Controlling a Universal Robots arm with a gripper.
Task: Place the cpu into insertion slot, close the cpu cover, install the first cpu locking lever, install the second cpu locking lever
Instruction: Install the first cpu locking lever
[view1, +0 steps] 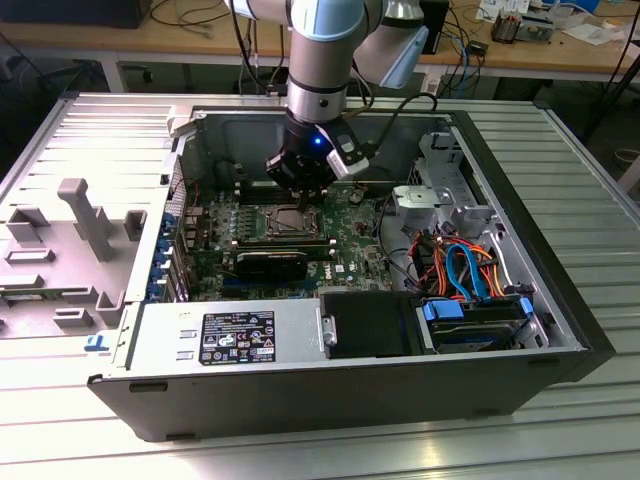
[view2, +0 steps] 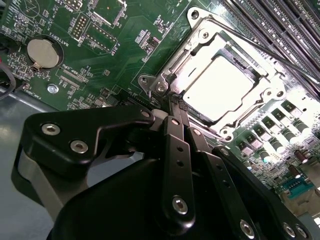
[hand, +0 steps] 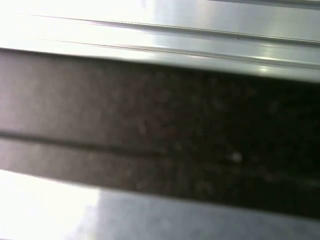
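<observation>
Hangs low with the tool (view2: 174, 103) squeezed shut, tips right at a corner of the cpu cover (view2: 200, 50). Shows the cpu (view2: 220, 85) flat in its slot (view2: 160, 85), cover down around it.

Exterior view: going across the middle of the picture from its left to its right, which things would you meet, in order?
Grey plastic fixture → blue clips on the computer case's wall → end effector → blue and orange cables → bare ribbed table.
</observation>
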